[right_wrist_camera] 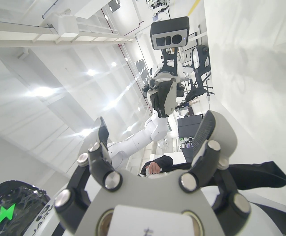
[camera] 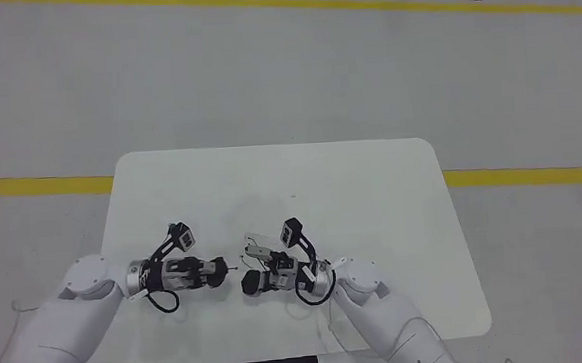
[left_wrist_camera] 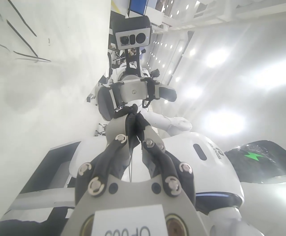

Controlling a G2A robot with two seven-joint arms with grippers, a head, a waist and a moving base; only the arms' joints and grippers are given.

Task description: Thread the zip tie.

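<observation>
Both grippers face each other low over the near middle of the white table (camera: 371,177). My left gripper (camera: 222,272) is shut, and its black pads (left_wrist_camera: 133,125) pinch a thin black zip tie (left_wrist_camera: 130,165). The tie runs back between the fingers as a fine strand. My right gripper (right_wrist_camera: 154,123) stands wide open just in front of it, with nothing between its fingers (right_wrist_camera: 204,127). In the left wrist view the right gripper (left_wrist_camera: 136,99) has its two fingers spread on either side of my left fingertips. In the right wrist view the left gripper (right_wrist_camera: 162,111) points at the open jaws. The right gripper (camera: 248,268) nearly meets the left one.
The table's near edge (camera: 312,353) lies close below both arms. Its side edges run straight at left (camera: 109,233) and right (camera: 464,231). A yellow floor line (camera: 531,176) passes behind the table.
</observation>
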